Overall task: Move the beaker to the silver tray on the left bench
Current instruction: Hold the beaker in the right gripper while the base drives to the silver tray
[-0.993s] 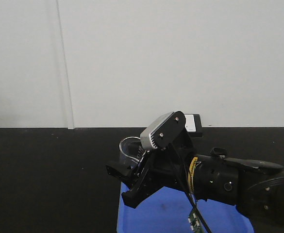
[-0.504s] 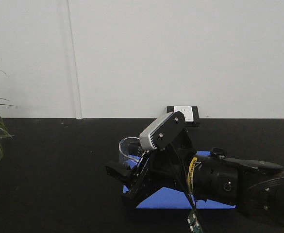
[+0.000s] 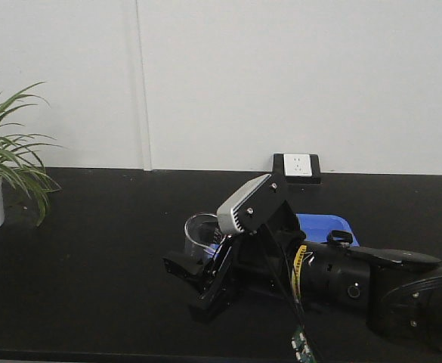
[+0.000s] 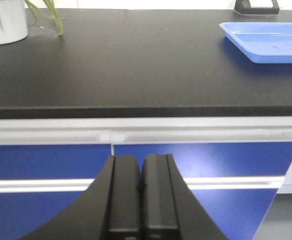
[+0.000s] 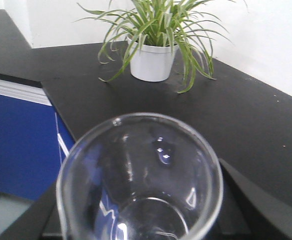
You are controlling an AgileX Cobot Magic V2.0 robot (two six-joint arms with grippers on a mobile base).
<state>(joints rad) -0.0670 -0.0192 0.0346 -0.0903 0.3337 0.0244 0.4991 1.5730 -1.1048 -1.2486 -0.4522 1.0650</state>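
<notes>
Out in front of the base, the scene has slid to the right over the last second. The blue tray point(image 3: 328, 225), which sat directly under the arm a moment ago, now lies behind and to the right of it. A potted plant point(image 3: 0, 175) has come into view at the far left of the black worktop point(image 3: 92, 249), and the wall socket point(image 3: 296, 165) has moved higher in the picture. The arm itself has kept its pose, so I read this as the base turning left while the load is carried.

The right gripper point(image 3: 190, 281) is clamped on the beaker point(image 3: 199, 233). On the right wrist camera the glass fills the view, upright and empty as far as I can tell, with a dark finger on either side of its base. It is held in the air, short of the worktop edge and off any surface.

The left gripper point(image 4: 141, 192) carries nothing, its jaws pressed flat together, and it faces the blue cabinet fronts point(image 4: 46, 160) below the bench.

The silver tray appears in no view, so the pickup looks done and the transfer is under way. I cannot yet tell whether this worktop belongs to the left bench. I would keep turning slowly and avoid jolting the glass until the tray appears.
</notes>
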